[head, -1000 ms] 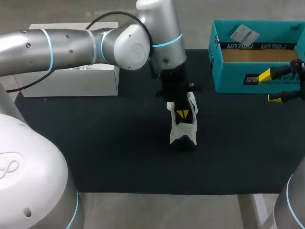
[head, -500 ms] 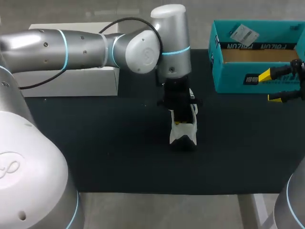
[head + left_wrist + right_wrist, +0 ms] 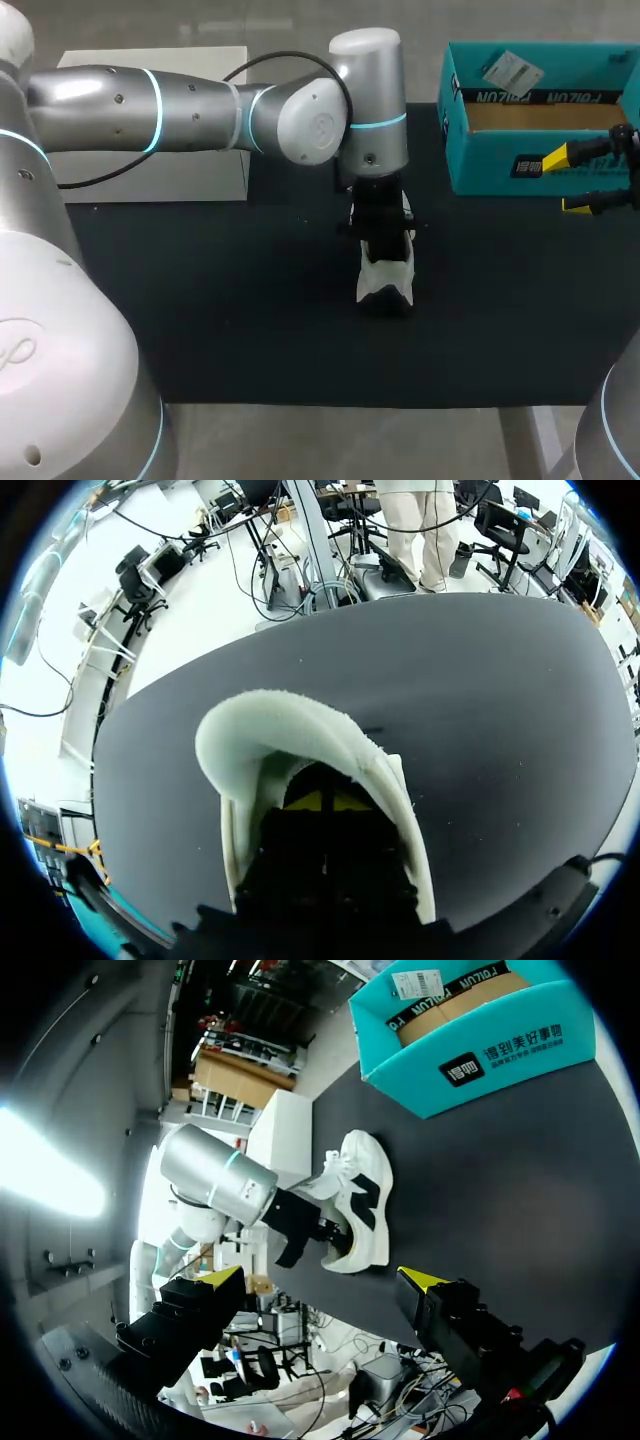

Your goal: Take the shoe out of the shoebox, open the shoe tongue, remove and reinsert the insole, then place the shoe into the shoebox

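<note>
- The left arm (image 3: 190, 105) reaches in over the middle of the black mat (image 3: 250, 320), and in the head view its wrist hides the back half of the shoe (image 3: 386, 272); only a white end with a dark edge shows
- The left gripper (image 3: 382, 228) is sunk into the shoe's opening; the left wrist view shows the pale padded collar curving round it and a patch of yellow deep inside, but not whether the gripper is spread or pinching anything
- The inside of the shoe is dark, so the insole cannot be made out
- The shoe stands on the mat outside the teal shoebox (image 3: 500, 165), between it and a white box (image 3: 150, 178)
- The right gripper (image 3: 566, 182) hangs just in front of the shoebox with its yellow tips spread wide and nothing between them; the head view's edge cuts off its arm and the shoebox's far end
- The shoebox carries a white tag (image 3: 510, 70) on its rear inner wall, a black band with white print beneath it, and a black label (image 3: 528, 165) with white characters on its front wall
</note>
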Tool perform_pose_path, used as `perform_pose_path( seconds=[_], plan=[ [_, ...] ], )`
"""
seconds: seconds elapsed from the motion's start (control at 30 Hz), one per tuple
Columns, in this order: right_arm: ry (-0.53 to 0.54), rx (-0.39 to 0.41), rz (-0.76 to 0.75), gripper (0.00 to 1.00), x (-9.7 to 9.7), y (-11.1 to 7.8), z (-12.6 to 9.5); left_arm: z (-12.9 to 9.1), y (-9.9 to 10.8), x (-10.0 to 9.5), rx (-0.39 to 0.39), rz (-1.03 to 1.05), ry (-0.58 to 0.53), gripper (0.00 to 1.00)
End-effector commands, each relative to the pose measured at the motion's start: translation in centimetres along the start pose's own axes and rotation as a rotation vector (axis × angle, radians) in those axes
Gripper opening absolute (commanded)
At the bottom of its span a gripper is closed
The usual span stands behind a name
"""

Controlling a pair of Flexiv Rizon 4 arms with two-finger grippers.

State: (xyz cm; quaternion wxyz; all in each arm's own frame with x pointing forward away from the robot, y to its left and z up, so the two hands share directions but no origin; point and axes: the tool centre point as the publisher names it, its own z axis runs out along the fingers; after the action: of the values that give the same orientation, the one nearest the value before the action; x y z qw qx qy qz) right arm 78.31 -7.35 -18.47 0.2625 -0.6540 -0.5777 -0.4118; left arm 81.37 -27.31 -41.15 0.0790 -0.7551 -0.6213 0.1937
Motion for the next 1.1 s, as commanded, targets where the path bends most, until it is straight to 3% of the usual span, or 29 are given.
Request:
perform_pose_path(
  seconds=[0.03, 0.3, 0.63, 0.83, 0.97, 1.1],
  plan=[
    [-0.003, -0.001, 0.001, 1.0, 0.0, -0.1, 0.0, 0.5, 0.2, -0.4, 0.02, 0.01, -0.011, 0.0],
    [-0.003, -0.001, 0.001, 1.0, 0.0, -0.1, 0.0, -2.5, -0.2, -0.7, 0.002, 0.034, -0.066, 0.0],
    [-0.003, -0.001, 0.001, 1.0, 0.0, -0.1, 0.0, -0.8, 1.6, 0.1, -0.16, 0.012, 0.083, 0.0],
    [-0.003, -0.001, 0.001, 1.0, 0.0, -0.1, 0.0, 0.0, 2.0, 0.5, -0.139, 0.004, 0.078, 0.0],
    [-0.003, -0.001, 0.001, 1.0, 0.0, -0.1, 0.0, -1.8, 1.3, 0.3, -0.122, 0.02, 0.032, 0.0],
    [-0.003, -0.001, 0.001, 1.0, 0.0, -0.1, 0.0, -3.3, -0.2, -0.5, -0.037, 0.072, -0.038, 0.0]
  ],
)
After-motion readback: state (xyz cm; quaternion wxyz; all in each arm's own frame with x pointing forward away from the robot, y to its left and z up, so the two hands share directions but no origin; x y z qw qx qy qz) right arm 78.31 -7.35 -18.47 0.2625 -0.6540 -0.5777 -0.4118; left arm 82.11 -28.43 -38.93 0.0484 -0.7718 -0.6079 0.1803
